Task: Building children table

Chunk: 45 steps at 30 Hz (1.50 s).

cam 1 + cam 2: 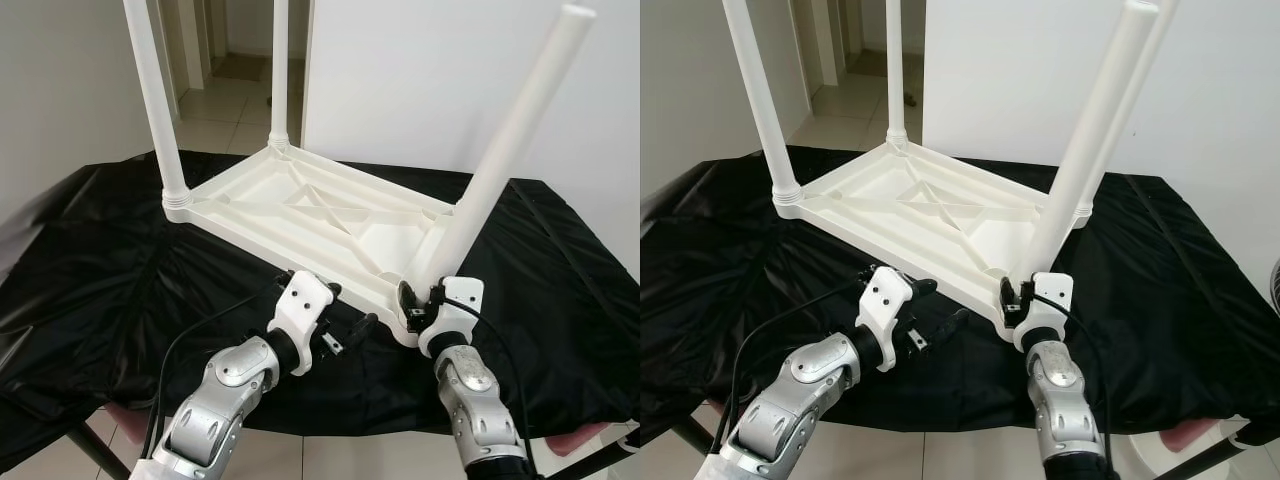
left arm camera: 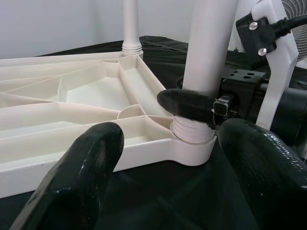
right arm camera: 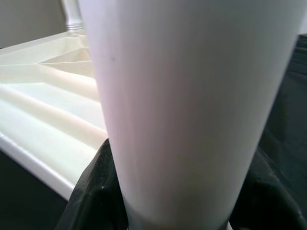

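Right hand point(image 1: 418, 300) clasps the near table leg point(image 1: 505, 150) at the upturned tabletop point(image 1: 300, 215); left hand point(image 1: 352, 330) hovers beside, fingers spread.

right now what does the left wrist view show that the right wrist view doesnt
Left wrist view: the right gripper clamped round the leg just above its threaded base, which is seated in the tabletop's corner socket, plus the left gripper's open fingers in the foreground. Right wrist view: the leg's smooth shaft pressed close between dark pads. Both: that leg, the ribbed tabletop and a far leg.
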{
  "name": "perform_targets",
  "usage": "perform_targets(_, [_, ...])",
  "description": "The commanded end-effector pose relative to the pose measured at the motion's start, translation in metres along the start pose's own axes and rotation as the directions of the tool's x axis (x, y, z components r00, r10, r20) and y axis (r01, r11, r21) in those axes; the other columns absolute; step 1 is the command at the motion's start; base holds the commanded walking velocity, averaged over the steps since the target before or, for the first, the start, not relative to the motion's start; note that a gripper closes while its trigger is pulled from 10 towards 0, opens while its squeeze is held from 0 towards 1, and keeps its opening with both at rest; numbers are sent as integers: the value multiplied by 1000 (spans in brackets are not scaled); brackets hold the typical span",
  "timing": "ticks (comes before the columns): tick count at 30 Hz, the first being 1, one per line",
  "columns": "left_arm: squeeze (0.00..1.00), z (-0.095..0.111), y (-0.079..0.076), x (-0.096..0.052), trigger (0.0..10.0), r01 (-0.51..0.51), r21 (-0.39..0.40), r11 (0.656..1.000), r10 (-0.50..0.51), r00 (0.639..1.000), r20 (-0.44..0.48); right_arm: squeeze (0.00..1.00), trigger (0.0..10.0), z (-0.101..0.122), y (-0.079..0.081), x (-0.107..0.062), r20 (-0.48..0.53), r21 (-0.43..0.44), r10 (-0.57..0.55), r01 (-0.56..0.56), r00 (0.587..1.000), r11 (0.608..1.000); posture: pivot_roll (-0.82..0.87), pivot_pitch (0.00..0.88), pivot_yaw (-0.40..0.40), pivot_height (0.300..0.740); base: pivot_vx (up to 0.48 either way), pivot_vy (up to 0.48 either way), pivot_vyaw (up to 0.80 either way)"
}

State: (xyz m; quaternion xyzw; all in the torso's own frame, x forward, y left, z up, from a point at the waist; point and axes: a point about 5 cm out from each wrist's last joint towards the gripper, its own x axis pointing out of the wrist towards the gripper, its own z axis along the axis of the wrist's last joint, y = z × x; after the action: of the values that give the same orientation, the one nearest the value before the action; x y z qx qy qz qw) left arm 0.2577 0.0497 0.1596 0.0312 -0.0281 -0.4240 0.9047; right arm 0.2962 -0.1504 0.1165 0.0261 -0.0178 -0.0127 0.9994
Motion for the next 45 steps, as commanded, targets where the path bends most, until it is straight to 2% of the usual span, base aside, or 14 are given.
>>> perform_targets(1, [0,-3,-1,0,10000,21,0,1000,-21,1000,-10,0,0,-13,-1,-4,-73,4,-32,32,997,999,8,0,-65,740,0,0,0])
perform_targets(6, [0,-1,4,-1,10000,-1,-1,1000,1,1000,-1,0,0,-9,9,0,-71,68,-58,63,996,996,5,0,-66,740,0,0,0])
perform_targets(7, [0,-1,5,-1,10000,-3,-1,1000,3,1000,1,0,3216,-8,9,1,-68,76,-64,69,996,995,5,0,-66,740,0,0,0])
perform_targets(8, [0,-1,5,-1,10000,-3,-1,1000,3,1000,1,0,3216,-8,9,1,-68,76,-64,69,996,995,5,0,-66,740,0,0,0])
perform_targets(9, [0,-1,5,-1,10000,-5,2,1000,5,1000,2,0,10000,-6,8,2,-60,67,-55,59,997,996,9,0,-66,740,0,0,0])
perform_targets(10, [0,0,6,-1,10000,-6,4,1000,6,1000,2,0,10000,-5,8,3,-55,58,-48,51,997,997,9,0,-66,740,0,0,0])
perform_targets(11, [0,0,6,-1,10000,-10,3,1000,10,1000,4,596,10000,-3,7,4,-46,41,-38,40,998,998,12,0,-66,740,0,0,0])
perform_targets(13, [0,0,6,-1,10000,-10,3,1000,10,1000,4,596,10000,-3,7,4,-46,41,-38,40,998,998,12,0,-66,740,0,0,0])
perform_targets(14, [0,1,6,-2,10000,-15,2,1000,15,1000,5,1000,10000,1,7,6,-22,32,4,-4,1000,999,18,0,-68,740,0,0,0])
perform_targets(23, [0,0,3,-2,10000,-16,0,1000,16,1000,2,1000,10000,6,-7,7,10,-34,259,-258,966,965,24,0,-72,740,0,0,0])
perform_targets(25, [0,0,2,-3,10000,-15,-1,1000,15,1000,1,0,10000,6,-12,6,-4,-57,357,-357,934,932,25,0,-71,740,0,0,0])
perform_targets(38, [0,1,3,-2,10000,-3,3,1000,3,1000,0,0,10000,11,-35,7,-88,-235,602,-604,794,762,17,0,-59,740,0,0,0])
perform_targets(39, [0,1,2,-1,10000,-1,3,1000,1,1000,2,0,0,11,-36,7,-95,-238,612,-615,785,752,14,0,-59,740,0,0,0])
perform_targets(45, [0,2,1,1,10000,7,4,1000,-7,1000,5,0,0,6,-37,7,-111,-231,640,-646,761,728,12,0,-57,740,0,0,0])
